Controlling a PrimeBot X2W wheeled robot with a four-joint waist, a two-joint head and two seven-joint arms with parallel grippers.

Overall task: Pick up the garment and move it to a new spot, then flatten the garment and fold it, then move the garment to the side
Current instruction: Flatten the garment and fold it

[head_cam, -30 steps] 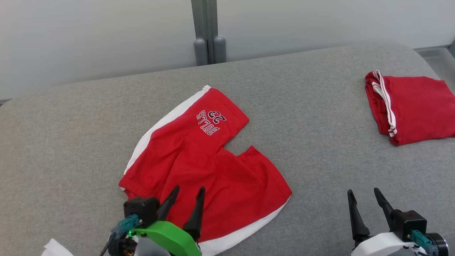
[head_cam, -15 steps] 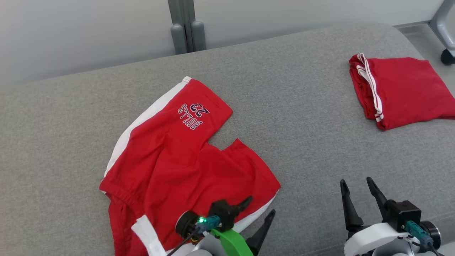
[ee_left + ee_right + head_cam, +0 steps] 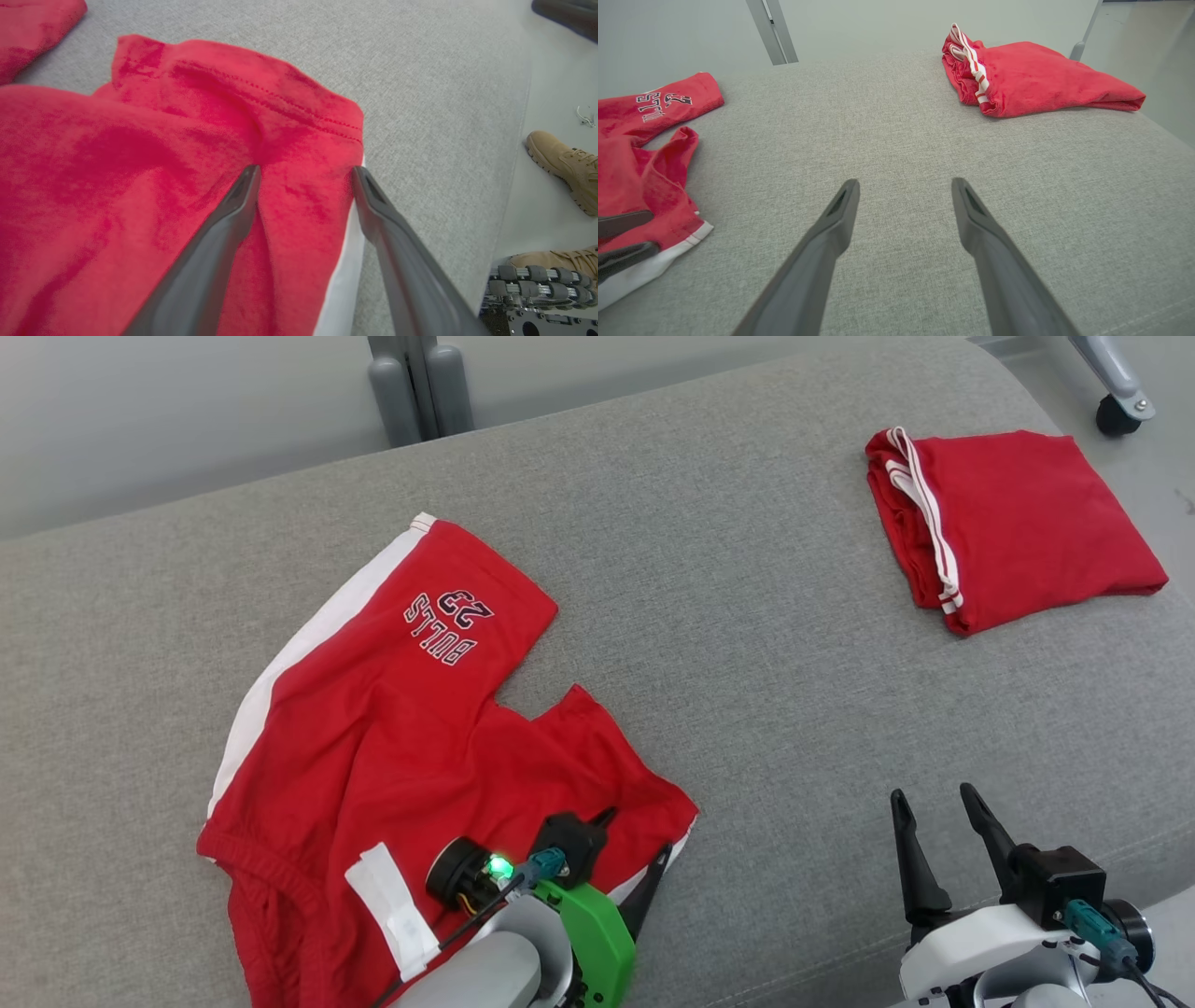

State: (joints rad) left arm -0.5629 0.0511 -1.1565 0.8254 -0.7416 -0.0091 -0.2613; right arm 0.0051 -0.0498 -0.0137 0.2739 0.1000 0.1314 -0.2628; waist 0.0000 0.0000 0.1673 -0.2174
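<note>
Find the garment (image 3: 401, 709) lying mid-left on the grey surface (image 3: 747, 616), legs splayed, waistband bunched at the near edge. Judge it placed but not yet flattened or folded, with the move aside left to do. Find the left gripper (image 3: 304, 171) spread, straddling the near leg's hem corner and pinching nothing. Find the right gripper (image 3: 932, 793) likewise spread over bare surface, well apart. Note a folded red garment (image 3: 1018, 523) at far right. Find the left fingertips down on the cloth. Can see the near hem clear of the arm.

2 parted fingers (image 3: 231, 214) – red garment (image 3: 117, 154) between
</note>
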